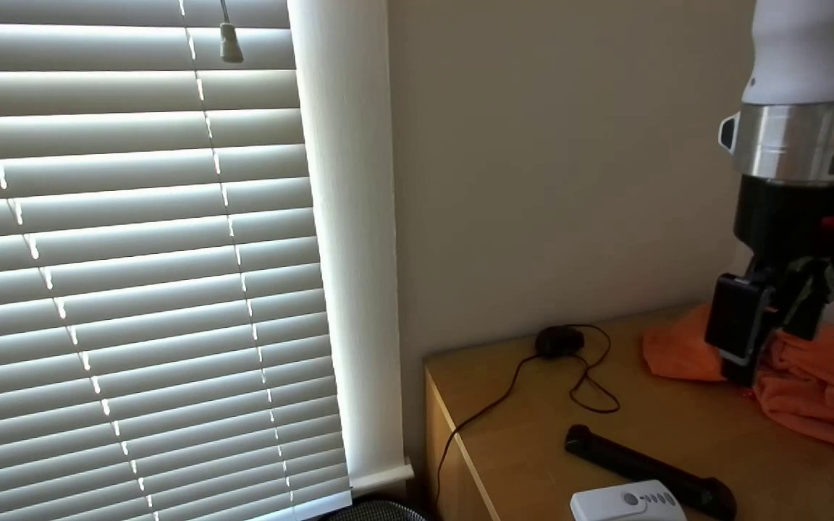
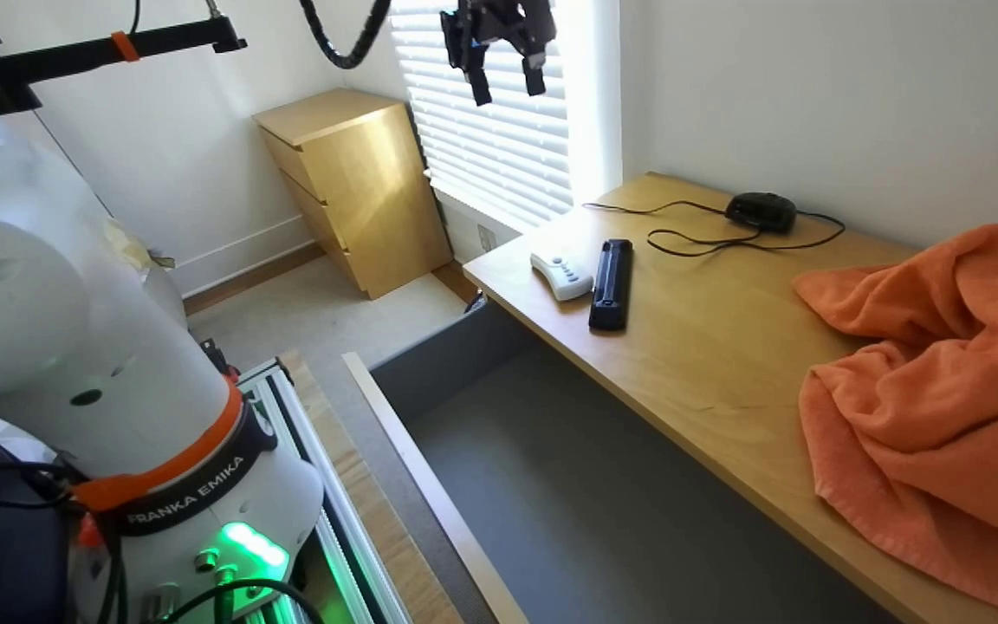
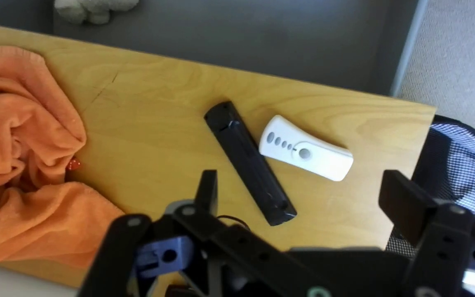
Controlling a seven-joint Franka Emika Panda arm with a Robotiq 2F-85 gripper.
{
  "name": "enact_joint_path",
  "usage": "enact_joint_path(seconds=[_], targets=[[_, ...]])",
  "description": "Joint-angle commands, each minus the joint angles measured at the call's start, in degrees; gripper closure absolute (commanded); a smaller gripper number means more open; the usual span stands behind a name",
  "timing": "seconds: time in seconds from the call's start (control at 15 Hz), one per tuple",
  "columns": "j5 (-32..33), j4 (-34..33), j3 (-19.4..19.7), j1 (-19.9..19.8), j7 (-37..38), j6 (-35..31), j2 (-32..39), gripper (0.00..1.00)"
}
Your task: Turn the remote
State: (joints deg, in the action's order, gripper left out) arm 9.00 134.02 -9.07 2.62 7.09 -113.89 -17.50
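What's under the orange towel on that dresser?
In the wrist view, a small red speckled piece pokes out at the edge of the towel. The towel rests on the dresser top; whatever else its folds cover is hidden.

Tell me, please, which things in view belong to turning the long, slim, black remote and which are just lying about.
Belongs to the job:
Long, slim, black bar-shaped remote
Black two-fingered claw, open

Just lying about:
White, curved plastic handset with grey buttons
Crumpled orange cloth
Small, rounded black corded device
Round black mesh basket
Grey, fluffy-looking lump
Small red white-dotted thing
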Motion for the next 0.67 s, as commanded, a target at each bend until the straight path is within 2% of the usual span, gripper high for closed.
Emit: enact_joint_path(seconds=[0.0,0.13,0.2,0.53,0.6], targets=[[3.34,0.66,2.5,0.05,-6.34,-9.93,5.99,0.0],[2.72,0.35,3.71,-0.16,-8.74,-14.94,9.32,0.0],[1.96,0.16,3.21,0.21,-6.74,-11.54,7.03,0.0],[1.93,-0.41,3.54,0.28,-7.04,-12.47,8.13,0.0],[1.26,-1.72,3.87,0.07,-7.52,-11.33,10.12,0.0]])
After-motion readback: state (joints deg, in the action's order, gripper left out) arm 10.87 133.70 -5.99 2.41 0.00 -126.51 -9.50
